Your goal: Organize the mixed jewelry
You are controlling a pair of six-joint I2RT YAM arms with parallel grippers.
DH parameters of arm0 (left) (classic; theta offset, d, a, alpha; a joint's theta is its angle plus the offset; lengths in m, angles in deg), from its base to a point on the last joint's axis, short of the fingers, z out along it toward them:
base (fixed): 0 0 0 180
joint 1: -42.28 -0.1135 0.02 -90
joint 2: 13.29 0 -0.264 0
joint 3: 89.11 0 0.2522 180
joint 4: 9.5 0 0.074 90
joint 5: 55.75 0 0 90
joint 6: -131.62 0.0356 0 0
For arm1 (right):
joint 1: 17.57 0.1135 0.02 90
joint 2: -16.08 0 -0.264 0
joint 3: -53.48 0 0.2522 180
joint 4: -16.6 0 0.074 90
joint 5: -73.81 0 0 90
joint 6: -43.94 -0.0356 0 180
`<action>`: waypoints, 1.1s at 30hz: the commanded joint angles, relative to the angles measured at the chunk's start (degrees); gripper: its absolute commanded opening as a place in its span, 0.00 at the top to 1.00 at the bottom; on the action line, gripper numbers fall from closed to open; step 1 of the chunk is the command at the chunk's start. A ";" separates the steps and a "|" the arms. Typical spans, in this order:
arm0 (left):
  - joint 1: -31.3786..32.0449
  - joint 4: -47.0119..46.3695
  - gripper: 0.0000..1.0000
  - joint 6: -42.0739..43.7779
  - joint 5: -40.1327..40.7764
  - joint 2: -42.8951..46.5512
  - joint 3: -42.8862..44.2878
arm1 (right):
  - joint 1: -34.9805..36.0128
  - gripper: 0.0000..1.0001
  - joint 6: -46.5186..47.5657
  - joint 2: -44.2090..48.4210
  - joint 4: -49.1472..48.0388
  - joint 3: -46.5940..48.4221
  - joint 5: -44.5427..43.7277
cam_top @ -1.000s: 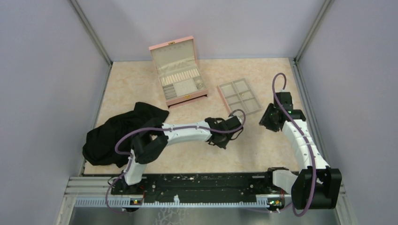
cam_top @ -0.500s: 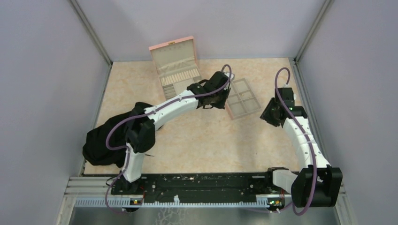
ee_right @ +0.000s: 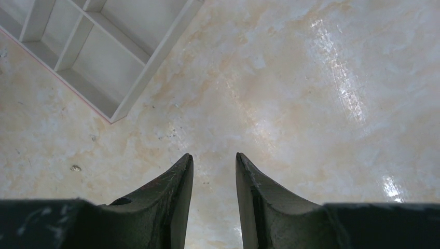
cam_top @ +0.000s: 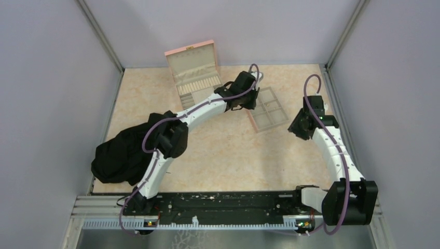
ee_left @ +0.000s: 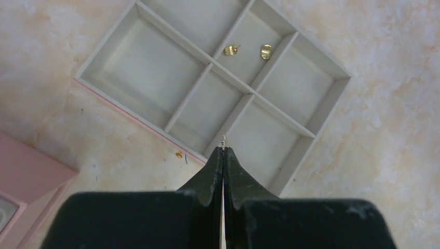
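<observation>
Just a thin silvery speck (ee_left: pixel 223 140) pokes from the left jaws

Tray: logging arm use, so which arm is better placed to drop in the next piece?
Left: left gripper pinches a tiny silvery piece over the tray; right gripper hangs open beside it.

- Table (cam_top: pixel 223 155): a beige marbled top with walls on three sides.
- Open pink box (cam_top: pixel 191 61) at the far edge, left of centre.
- Six-compartment tray (cam_top: pixel 274 118) near the box's right, lying askew.
- Black cloth (cam_top: pixel 122 153) heaped at the left.
- Small gold piece (ee_left: pixel 179 154) on the bare top, just beside the tray's pink edge.
</observation>
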 commanded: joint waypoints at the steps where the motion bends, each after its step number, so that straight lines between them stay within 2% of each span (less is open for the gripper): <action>1: -0.95 -6.61 1.00 0.84 -1.98 -3.08 2.70 | -0.35 0.64 -0.25 -0.92 0.90 3.26 -1.11; 11: -1.51 -9.72 1.00 0.77 -2.92 -8.38 4.57 | -0.30 0.65 1.07 -4.22 1.30 5.44 -1.08; 13: -1.60 -9.28 0.78 0.69 -2.78 -8.82 5.25 | -0.31 0.65 1.09 -4.70 1.24 5.65 -0.94; 14: -1.61 -9.13 0.64 0.69 -2.83 -8.73 5.38 | -0.31 0.65 1.11 -4.83 1.28 5.74 -0.86; 15: -1.57 -8.98 0.58 0.69 -3.05 -8.51 5.39 | -0.32 0.65 1.13 -4.93 1.36 5.82 -0.85; 17: -1.52 -8.46 0.53 0.62 -3.32 -7.80 5.39 | -0.30 0.65 1.31 -5.02 1.37 5.95 -0.68; 20: -1.05 -7.34 0.53 0.71 -3.30 -5.17 3.93 | -0.36 0.65 1.58 -4.91 1.35 5.93 -0.59; 23: -0.10 -7.03 0.54 1.43 -0.99 0.21 -1.70 | -0.36 0.65 1.49 -4.18 0.61 4.85 -0.21; 26: 0.84 -7.25 0.53 0.81 1.99 7.62 -11.07 | -0.31 0.65 1.20 -3.54 -0.72 2.99 1.09; 33: 1.26 -4.76 0.52 -6.16 5.60 21.11 -31.73 | -0.31 0.66 0.43 -3.31 -3.95 -1.37 4.68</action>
